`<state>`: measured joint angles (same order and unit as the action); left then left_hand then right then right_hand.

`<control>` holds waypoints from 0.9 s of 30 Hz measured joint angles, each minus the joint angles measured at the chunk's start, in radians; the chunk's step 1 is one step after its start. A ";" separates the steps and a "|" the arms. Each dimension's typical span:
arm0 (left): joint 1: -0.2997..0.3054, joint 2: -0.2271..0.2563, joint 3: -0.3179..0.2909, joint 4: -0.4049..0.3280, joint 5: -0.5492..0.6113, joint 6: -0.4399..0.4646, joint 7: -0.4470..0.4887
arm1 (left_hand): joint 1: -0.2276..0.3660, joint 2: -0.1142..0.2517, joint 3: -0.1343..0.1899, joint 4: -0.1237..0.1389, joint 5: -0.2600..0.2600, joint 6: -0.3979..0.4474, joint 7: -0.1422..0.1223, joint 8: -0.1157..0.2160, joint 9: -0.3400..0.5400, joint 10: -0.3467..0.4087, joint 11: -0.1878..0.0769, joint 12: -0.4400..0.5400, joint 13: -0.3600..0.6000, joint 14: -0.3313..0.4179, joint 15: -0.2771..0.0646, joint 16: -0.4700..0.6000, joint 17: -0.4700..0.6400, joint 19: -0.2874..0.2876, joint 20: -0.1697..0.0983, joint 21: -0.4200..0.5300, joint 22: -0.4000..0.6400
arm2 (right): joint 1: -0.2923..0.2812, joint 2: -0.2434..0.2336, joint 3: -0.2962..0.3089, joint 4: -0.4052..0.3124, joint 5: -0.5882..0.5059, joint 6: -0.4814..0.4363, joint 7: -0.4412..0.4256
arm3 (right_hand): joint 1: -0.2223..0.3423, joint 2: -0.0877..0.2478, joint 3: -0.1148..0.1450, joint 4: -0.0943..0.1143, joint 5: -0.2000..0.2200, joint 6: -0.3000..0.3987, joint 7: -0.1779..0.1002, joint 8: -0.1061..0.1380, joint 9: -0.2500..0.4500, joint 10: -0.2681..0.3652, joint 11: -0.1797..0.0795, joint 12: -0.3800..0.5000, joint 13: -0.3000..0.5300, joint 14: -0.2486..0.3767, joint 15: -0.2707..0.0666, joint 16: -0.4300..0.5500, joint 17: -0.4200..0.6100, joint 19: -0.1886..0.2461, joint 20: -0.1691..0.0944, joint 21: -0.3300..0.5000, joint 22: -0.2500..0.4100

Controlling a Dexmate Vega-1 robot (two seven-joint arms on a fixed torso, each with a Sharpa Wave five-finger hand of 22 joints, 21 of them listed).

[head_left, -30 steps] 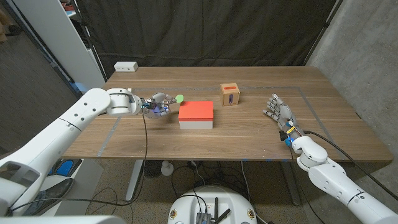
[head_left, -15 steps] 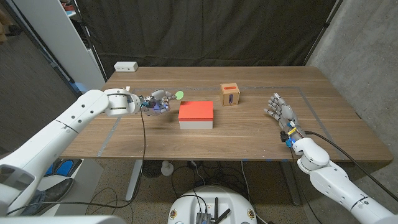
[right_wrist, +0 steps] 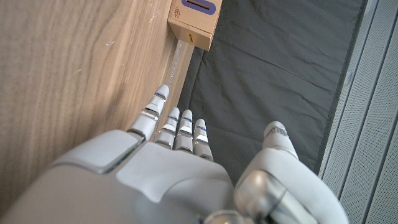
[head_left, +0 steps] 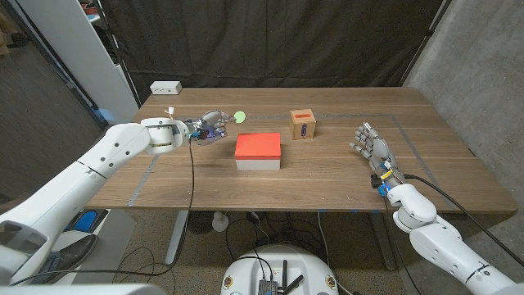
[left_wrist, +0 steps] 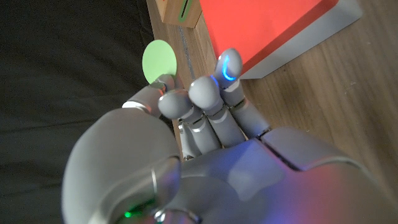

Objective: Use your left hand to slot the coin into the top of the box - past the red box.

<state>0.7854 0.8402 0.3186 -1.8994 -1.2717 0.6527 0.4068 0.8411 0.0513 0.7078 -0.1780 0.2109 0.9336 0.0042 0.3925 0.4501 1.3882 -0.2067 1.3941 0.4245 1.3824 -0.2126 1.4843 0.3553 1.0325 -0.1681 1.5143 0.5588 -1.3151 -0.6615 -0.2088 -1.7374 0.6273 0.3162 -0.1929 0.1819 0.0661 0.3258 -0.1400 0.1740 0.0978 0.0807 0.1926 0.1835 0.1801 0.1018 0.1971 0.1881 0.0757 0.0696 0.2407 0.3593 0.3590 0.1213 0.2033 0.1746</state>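
A round green coin point(head_left: 239, 116) point(left_wrist: 159, 59) is pinched at the fingertips of my left hand point(head_left: 209, 126) point(left_wrist: 193, 124), raised above the table's left half, just left of and behind the red box point(head_left: 258, 146) point(left_wrist: 273, 28). The red box has a white base and sits mid-table. The small wooden box point(head_left: 303, 124) point(left_wrist: 180, 11) point(right_wrist: 195, 18), with a red-edged slot in its top, stands behind and right of the red box. My right hand point(head_left: 372, 149) point(right_wrist: 180, 162) holds nothing, its fingers extended, over the table's right side.
A white power strip point(head_left: 165, 87) lies at the far left corner of the table point(head_left: 344, 172). Dark curtains hang behind the table. A cable point(head_left: 191, 176) runs from my left wrist down over the near edge.
My left hand has lifted the coin a little higher, still near the red box's far left corner. My right hand stays put.
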 measured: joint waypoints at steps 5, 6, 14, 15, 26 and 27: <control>-0.009 -0.011 0.018 -0.019 0.070 -0.026 0.003 | 0.004 -0.005 0.003 -0.003 0.000 0.002 -0.002 -0.002 -0.001 0.000 0.000 -0.002 -0.002 0.000 0.000 0.000 -0.003 0.000 0.000 0.006 0.000 | -0.003 0.005 0.002 0.000 -0.001 0.008 0.000 | 0.000 0.000 0.000 0.000 0.000 0.000 0.000 0.000 0.000 0.000 0.000 0.000 0.000 0.000 0.000 0.000 0.000 0.000 0.000 0.000 0.000; -0.011 -0.014 0.022 -0.023 0.080 -0.030 0.005 | 0.005 -0.005 0.006 -0.006 0.000 0.002 -0.002 -0.002 -0.001 0.000 0.000 -0.002 -0.001 0.000 0.000 0.000 -0.003 0.000 0.000 0.009 0.000 | -0.003 0.007 0.002 0.000 -0.001 0.011 0.000 | 0.000 0.000 0.000 0.000 0.000 0.000 0.000 0.000 0.000 0.000 0.000 0.000 0.000 0.000 0.000 0.000 0.000 0.000 0.000 0.000 0.000; -0.029 -0.039 0.054 -0.042 0.178 -0.053 0.025 | 0.001 -0.010 0.010 -0.001 0.000 0.012 -0.001 -0.006 -0.006 0.001 0.001 0.004 0.014 0.004 0.004 0.000 0.009 0.000 0.000 0.010 0.008 | -0.003 0.018 0.003 0.007 -0.001 0.023 0.006 | 0.000 0.000 0.000 0.000 0.000 0.000 0.000 0.000 0.000 0.000 0.000 0.000 0.000 0.000 0.000 0.000 0.000 0.000 0.000 0.000 0.000; -0.032 -0.042 0.057 -0.044 0.198 -0.056 0.029 | 0.001 -0.010 0.010 -0.001 0.000 0.013 -0.002 -0.006 -0.007 0.001 0.001 0.004 0.014 0.004 0.004 0.000 0.009 0.000 0.000 0.010 0.008 | -0.003 0.020 0.003 0.009 -0.001 0.025 0.007 | 0.000 0.000 0.000 0.000 0.000 0.000 0.000 0.000 0.000 0.000 0.000 0.000 0.000 0.000 0.000 0.000 0.000 0.000 0.000 0.000 0.000; -0.072 -0.074 0.113 -0.071 0.378 -0.052 0.070 | 0.006 -0.015 0.010 -0.001 0.000 0.020 -0.002 -0.010 -0.013 0.007 0.000 0.008 0.018 0.004 0.004 0.001 0.009 0.000 0.000 0.013 0.004 | 0.002 0.033 0.003 0.027 0.007 0.040 0.015 | 0.000 0.000 0.000 0.000 0.000 0.000 0.000 0.000 0.000 0.000 0.000 0.000 0.000 0.000 0.000 0.000 0.000 0.000 0.000 0.000 0.000; -0.075 -0.076 0.116 -0.073 0.378 -0.052 0.070 | 0.006 -0.015 0.010 -0.001 0.000 0.020 -0.002 -0.010 -0.013 0.007 0.000 0.009 0.018 0.005 0.003 0.001 0.011 0.000 0.000 0.013 0.005 | 0.002 0.036 0.003 0.031 0.008 0.042 0.015 | 0.000 0.000 0.000 0.000 0.000 0.000 0.000 0.000 0.000 0.000 0.000 0.000 0.000 0.000 0.000 0.000 0.000 0.000 0.000 0.000 0.000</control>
<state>0.7105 0.7646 0.4349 -1.9722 -0.8937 0.6008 0.4764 0.8474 0.0365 0.7175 -0.1794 0.2109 0.9541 0.0018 0.3826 0.4374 1.3953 -0.2071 1.4026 0.4429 1.3873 -0.2099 1.4855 0.3667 1.0326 -0.1681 1.5276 0.5634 -1.3130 -0.6250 -0.2062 -1.7061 0.6349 0.3583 -0.1775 0.1819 0.0661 0.3258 -0.1400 0.1740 0.0978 0.0807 0.1926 0.1835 0.1801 0.1018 0.1971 0.1881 0.0757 0.0696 0.2407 0.3593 0.3590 0.1213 0.2033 0.1745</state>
